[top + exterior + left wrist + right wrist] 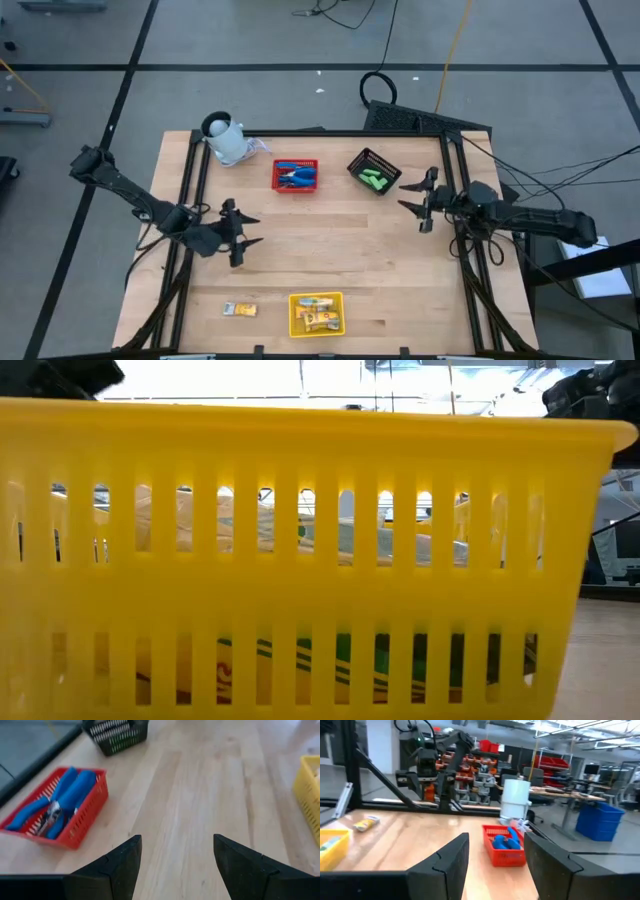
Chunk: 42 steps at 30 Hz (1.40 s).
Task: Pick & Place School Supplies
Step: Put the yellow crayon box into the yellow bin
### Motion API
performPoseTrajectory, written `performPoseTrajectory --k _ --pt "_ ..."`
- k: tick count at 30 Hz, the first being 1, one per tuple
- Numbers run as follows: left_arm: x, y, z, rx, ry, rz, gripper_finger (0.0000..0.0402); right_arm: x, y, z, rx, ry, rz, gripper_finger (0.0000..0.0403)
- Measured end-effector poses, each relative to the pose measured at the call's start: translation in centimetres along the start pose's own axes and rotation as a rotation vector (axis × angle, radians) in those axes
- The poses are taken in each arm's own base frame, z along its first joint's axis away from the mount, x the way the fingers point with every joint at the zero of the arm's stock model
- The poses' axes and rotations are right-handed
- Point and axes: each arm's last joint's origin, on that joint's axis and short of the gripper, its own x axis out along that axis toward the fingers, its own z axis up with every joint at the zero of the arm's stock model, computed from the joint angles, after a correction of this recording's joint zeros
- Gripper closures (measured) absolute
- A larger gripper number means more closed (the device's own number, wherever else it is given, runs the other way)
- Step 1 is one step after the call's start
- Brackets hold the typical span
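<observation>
the table (330,255) is pale wood with a dark frame, seen from above. the left arm (130,195) reaches in from 9 o'clock, and the right arm (530,218) from 3 o'clock.

the left gripper (243,232) hovers over bare wood left of centre, its jaws apart and holding nothing; its two dark fingers (117,870) show a clear gap in the wrist view. the right gripper (417,206) hangs at about 2 o'clock, just beside the black basket, jaws apart and empty too.

a white roll (227,139) stands upright at about 11 o'clock near the table's far edge.

the yellow tray (317,313) sits at 6 o'clock by the near edge, with several yellow-orange packets (320,318) lying in it. in the low view its slotted wall (300,560) fills nearly the whole picture.

the red basket (295,175) stands at 12 o'clock and holds the blue-handled tools (294,176); how many i cannot tell from above, though the left wrist view shows a few blue handles (65,795) bunched together inside.

the black basket (373,171) is at about 1 o'clock, turned at an angle, with the bright green blocks (373,181) inside.

one loose packet (239,310) lies on the wood at about 7 o'clock, near the tray but apart from it.
</observation>
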Motion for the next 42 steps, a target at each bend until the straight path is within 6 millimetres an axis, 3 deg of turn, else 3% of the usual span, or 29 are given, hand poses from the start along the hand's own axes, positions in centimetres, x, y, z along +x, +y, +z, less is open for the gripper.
performPoseTrajectory --k 6,11,18,29,42 --pt "-3.1 -1.1 -0.3 0.008 -0.072 -0.132 0.0151 0.0 0.0 0.0 0.036 -0.003 0.031 0.022" --pt "-4.6 -2.5 -1.9 -0.167 0.038 -0.37 0.0151 0.0 0.0 -0.2 0.041 0.016 0.033 0.022" --pt "-3.3 -5.6 -4.4 -0.297 0.251 -0.489 0.0151 0.0 0.0 -0.2 0.054 0.014 0.033 0.022" --pt "-0.4 -9.4 -7.2 -0.339 0.439 -0.496 0.0151 0.0 -0.1 -0.2 0.067 0.021 -0.001 0.022" --pt "1.3 -13.7 -6.7 -0.24 0.593 -0.397 0.0151 0.0 -0.1 -0.2 0.067 0.023 -0.028 0.022"
